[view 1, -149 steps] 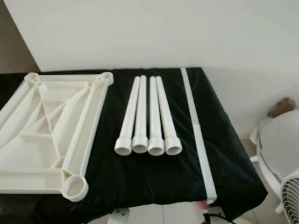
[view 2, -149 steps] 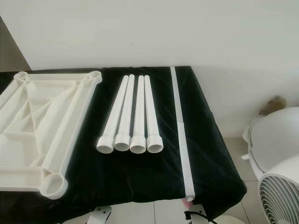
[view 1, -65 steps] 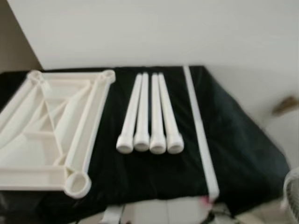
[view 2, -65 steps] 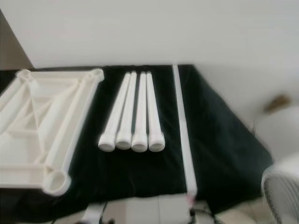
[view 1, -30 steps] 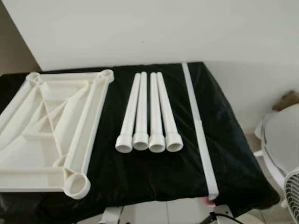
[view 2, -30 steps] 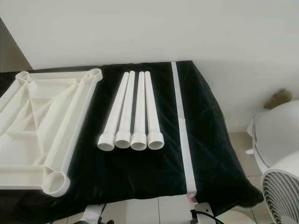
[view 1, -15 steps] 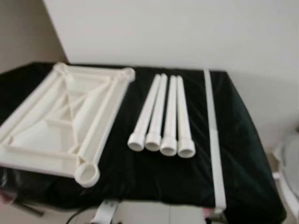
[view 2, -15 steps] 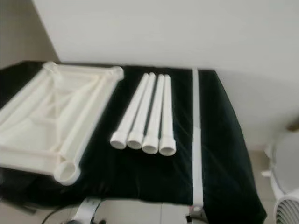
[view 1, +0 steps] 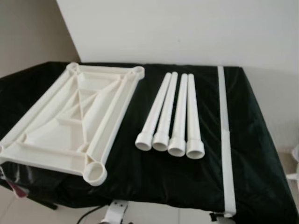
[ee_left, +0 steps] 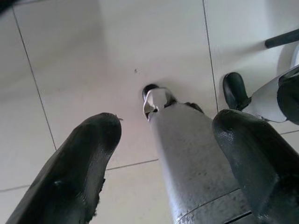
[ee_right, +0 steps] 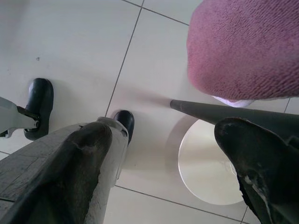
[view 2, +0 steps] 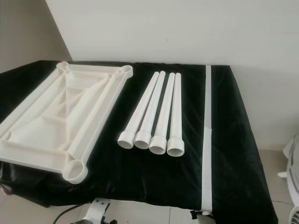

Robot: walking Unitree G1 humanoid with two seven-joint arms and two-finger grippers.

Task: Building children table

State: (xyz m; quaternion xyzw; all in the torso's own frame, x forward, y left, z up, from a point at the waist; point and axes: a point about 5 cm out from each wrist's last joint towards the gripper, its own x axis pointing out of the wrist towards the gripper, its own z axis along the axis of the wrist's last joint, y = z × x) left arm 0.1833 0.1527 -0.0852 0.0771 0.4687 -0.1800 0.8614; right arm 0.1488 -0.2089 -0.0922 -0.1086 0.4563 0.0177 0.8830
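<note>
An upturned white plastic table top (view 1: 74,121), ribbed underside up with round leg sockets at its corners, lies on the left of a black-draped surface (view 1: 254,154). To its right, several white tubular legs (view 1: 173,116) lie side by side, threaded ends toward me. A long white strip (view 1: 225,140) runs along the cloth's right side. Both arms hang down. My left gripper (ee_left: 168,123) is open above the tiled floor. My right gripper (ee_right: 166,133) is open too, empty, over the floor.
A white wall stands right behind the draped surface. A white fan (view 2: 293,161) sits at the far right on the floor. Beneath the right wrist are a pink fabric object (ee_right: 243,46) and a round stand base (ee_right: 205,163). My own leg (ee_left: 187,154) stands on the tiles.
The head camera has swung to the left, so the whole scene sits further right and the table top shows more fully. The parts on the cloth have not moved.
</note>
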